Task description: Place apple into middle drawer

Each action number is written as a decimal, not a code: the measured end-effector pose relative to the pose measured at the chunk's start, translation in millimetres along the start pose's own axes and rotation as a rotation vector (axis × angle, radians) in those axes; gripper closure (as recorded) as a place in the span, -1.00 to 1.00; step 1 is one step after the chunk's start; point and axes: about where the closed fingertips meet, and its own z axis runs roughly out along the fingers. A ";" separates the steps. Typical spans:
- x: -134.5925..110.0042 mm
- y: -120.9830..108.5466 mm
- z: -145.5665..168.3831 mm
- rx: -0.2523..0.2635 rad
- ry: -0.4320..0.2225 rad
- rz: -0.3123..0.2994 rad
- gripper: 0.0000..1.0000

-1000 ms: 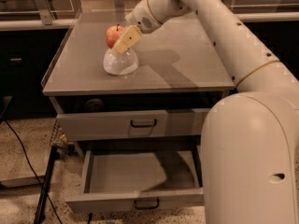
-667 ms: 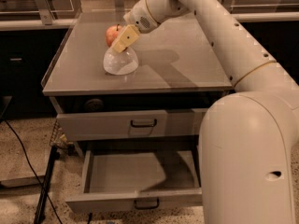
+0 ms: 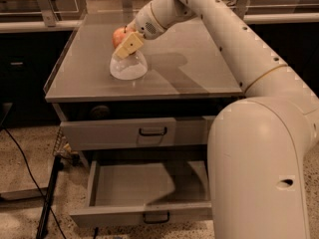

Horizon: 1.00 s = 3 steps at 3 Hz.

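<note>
The gripper [image 3: 128, 45] has edged a little left and down over the last second. The apple [image 3: 118, 35] is now just at its upper left, and the white bowl [image 3: 128, 67] is closer beneath it.

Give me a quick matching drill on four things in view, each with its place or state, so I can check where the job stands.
Things:
1. apple
2. gripper
3. middle drawer
4. upper drawer

Places and states:
A. pulled open
B. pushed shut
C. on top of the white bowl
D. over the white bowl, right beside the apple

Pairs: 1-C, 2-D, 3-A, 4-B.
</note>
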 end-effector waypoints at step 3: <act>-0.4 0.5 0.8 -0.001 0.001 -0.001 0.88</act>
